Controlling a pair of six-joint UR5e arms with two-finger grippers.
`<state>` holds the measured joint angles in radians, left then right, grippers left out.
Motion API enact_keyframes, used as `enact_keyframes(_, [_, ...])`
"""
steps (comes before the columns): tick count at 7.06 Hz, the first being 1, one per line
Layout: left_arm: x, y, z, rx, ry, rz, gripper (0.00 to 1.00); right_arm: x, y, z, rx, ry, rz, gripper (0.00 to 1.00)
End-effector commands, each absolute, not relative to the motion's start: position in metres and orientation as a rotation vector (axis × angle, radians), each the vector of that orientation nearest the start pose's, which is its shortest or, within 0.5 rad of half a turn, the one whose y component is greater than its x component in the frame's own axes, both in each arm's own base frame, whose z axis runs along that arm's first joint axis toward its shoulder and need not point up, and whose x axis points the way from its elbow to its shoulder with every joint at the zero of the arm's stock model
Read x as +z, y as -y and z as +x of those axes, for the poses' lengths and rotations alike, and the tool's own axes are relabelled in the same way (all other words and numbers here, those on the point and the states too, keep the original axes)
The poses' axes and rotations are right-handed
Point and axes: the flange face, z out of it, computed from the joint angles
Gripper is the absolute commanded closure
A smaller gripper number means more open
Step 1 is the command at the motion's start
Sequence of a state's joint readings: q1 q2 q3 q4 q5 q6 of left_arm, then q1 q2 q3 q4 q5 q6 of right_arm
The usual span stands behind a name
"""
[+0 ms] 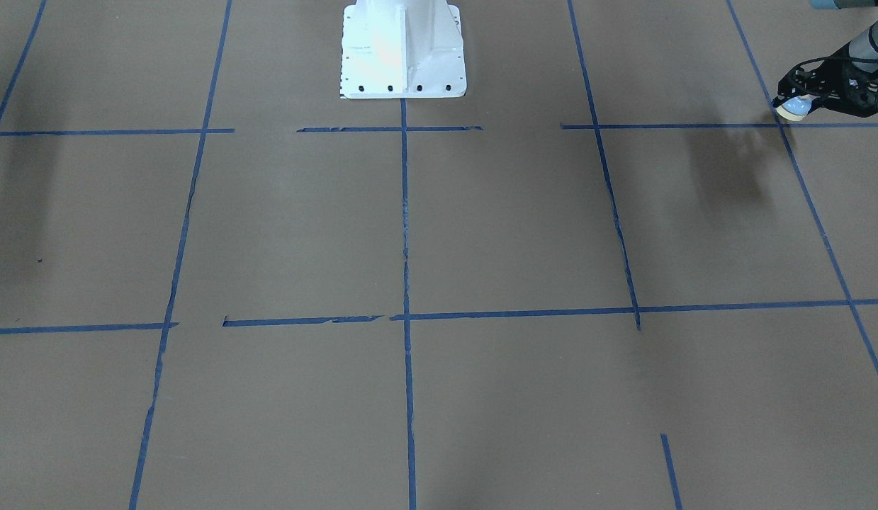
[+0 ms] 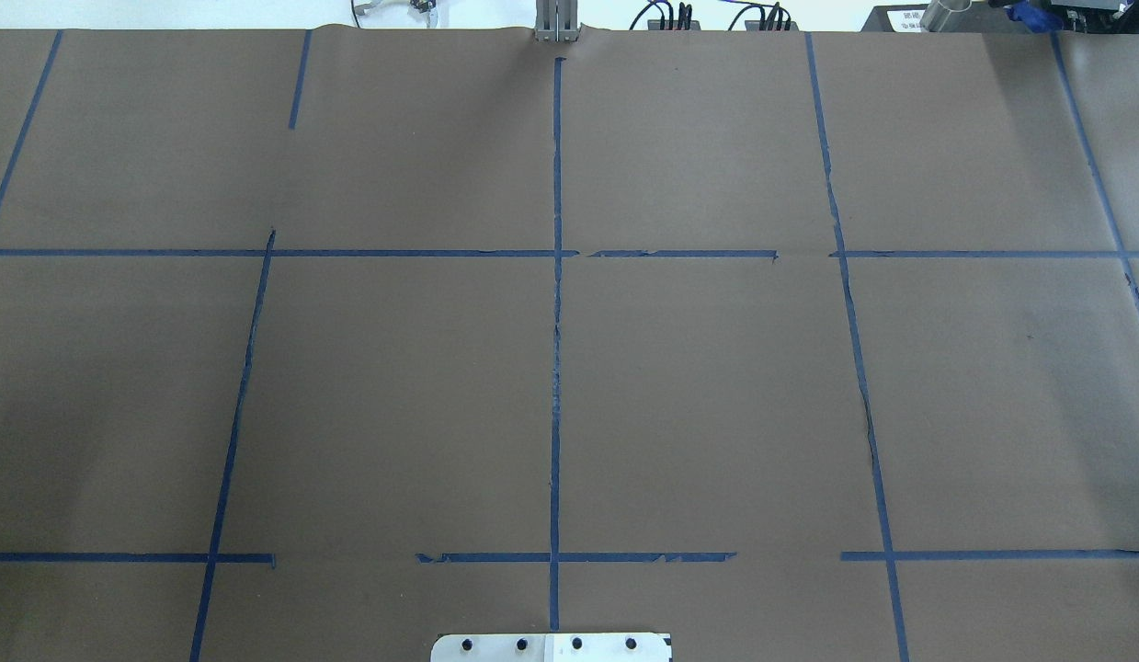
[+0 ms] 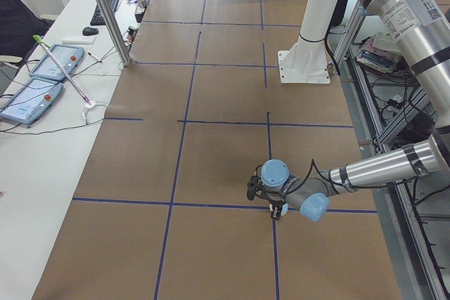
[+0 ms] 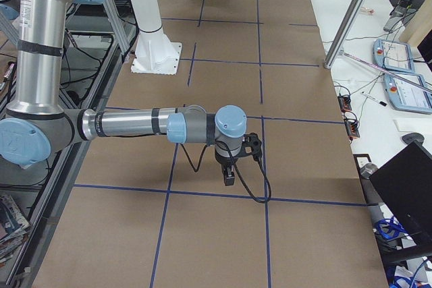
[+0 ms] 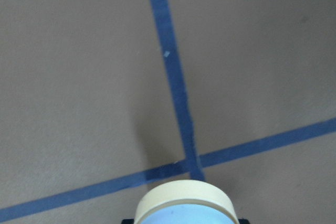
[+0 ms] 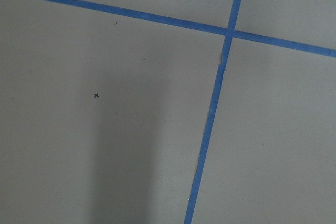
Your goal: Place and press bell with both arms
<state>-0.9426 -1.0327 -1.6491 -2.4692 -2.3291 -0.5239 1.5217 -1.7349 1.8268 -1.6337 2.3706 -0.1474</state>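
Observation:
The light-blue bell (image 1: 795, 107) with its cream base rim is held in my left gripper (image 1: 801, 99), which is shut on it at the far right of the front view, a little above the table near a blue tape crossing. The left wrist view shows the bell's rim (image 5: 184, 199) at the bottom edge, above the crossing. In the left side view the left gripper (image 3: 275, 207) points down at the tape line. My right gripper (image 4: 229, 179) shows only in the right side view, hanging over the table; I cannot tell if it is open or shut.
The table (image 2: 716, 395) is covered in brown paper with a blue tape grid (image 2: 556, 368). The white pedestal base (image 1: 403, 49) stands at the robot's edge. A side desk with tablets (image 3: 42, 75) and a metal post (image 3: 105, 12) lie beyond the far edge.

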Motion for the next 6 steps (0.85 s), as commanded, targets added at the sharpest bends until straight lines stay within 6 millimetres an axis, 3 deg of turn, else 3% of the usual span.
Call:
enact_keyframes(1, [0.639, 0.302, 0.142, 0.104, -0.956, -0.006, 0.92, 0.612, 0.425, 0.041, -0.197, 0.798, 0.067, 0.00])
enact_keyframes(2, [0.609, 0.333, 0.169, 0.055, -1.003, 0.006, 0.92, 0.612, 0.425, 0.041, -0.198, 0.800, 0.066, 0.00])
enact_keyframes(4, [0.535, 0.382, 0.255, 0.012, -1.072, -0.050, 0.92, 0.612, 0.425, 0.041, -0.197, 0.798, 0.067, 0.00])
enact_keyframes(6, [0.422, 0.451, 0.323, -0.067, -1.088, -0.094, 0.92, 0.620, 0.418, 0.042, -0.187, 0.797, 0.050, 0.00])
